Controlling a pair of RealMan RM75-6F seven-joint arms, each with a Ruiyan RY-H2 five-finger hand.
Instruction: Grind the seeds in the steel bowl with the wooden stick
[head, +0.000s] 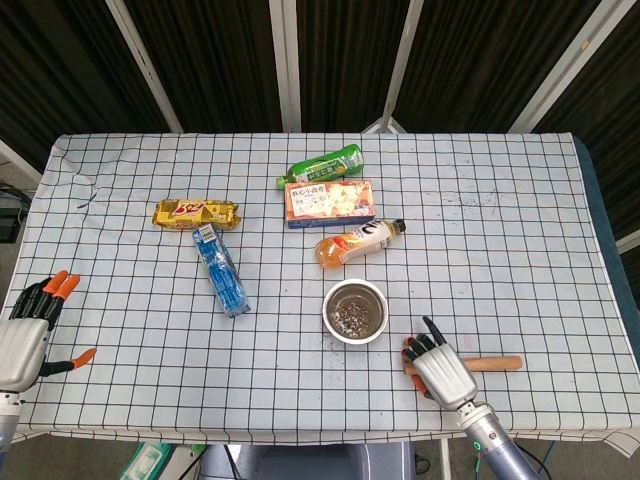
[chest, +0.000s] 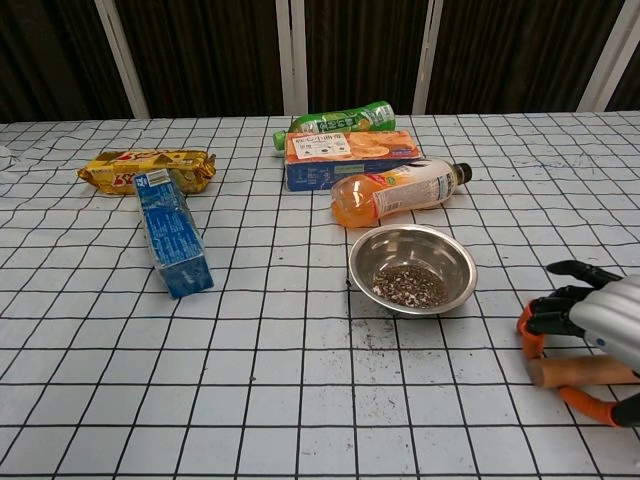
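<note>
The steel bowl (head: 355, 311) (chest: 413, 266) stands near the table's front middle, with dark seeds in its bottom. To its right the wooden stick (head: 490, 364) (chest: 580, 372) lies flat on the checked cloth. My right hand (head: 440, 370) (chest: 595, 330) is over the stick's left end, palm down; the stick passes between the orange thumb and the bent fingers, which are curled around it. At the front left edge my left hand (head: 25, 335) has its fingers apart and holds nothing; only the head view shows it.
Behind the bowl lie an orange juice bottle (head: 358, 243), a biscuit box (head: 329, 203) and a green bottle (head: 322, 165). A blue packet (head: 221, 270) and a yellow snack bar (head: 196, 212) lie to the left. Spilled seeds (chest: 375, 345) dot the cloth in front of the bowl.
</note>
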